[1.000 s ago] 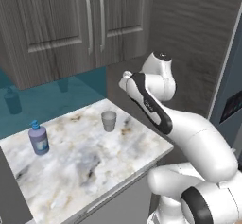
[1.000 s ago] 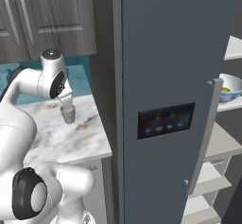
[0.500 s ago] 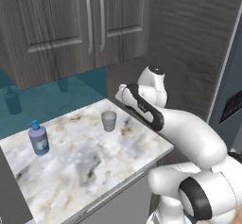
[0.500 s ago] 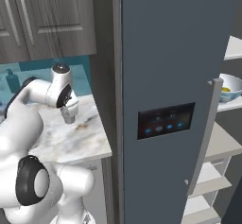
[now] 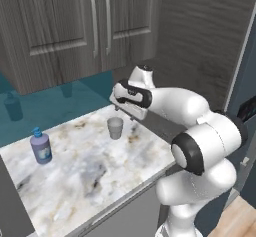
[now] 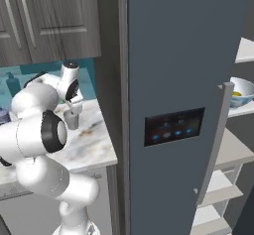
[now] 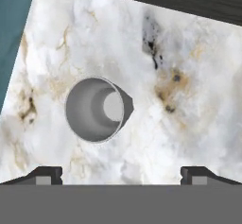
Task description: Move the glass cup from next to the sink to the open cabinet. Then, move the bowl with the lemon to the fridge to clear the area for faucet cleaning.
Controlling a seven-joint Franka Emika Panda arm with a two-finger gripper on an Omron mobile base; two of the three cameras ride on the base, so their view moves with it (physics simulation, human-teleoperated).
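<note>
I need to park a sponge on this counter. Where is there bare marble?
Free: the wide marble stretch between the soap bottle and the counter's front edge, and right of the glass cup. Crowded: around the cup, where the open gripper hovers above.

The counter looks like polished marble, white with grey and rusty veins, smooth all over. On it the glass cup is translucent and greyish, plain and smooth inside. The wall cabinets show a matt grey wood grain with pale, satin metal-looking bar handles. The soap bottle looks like glossy blue plastic. The fridge door is a flat, matt slate blue with a glossy black screen. The bowl looks glazed white.
</note>
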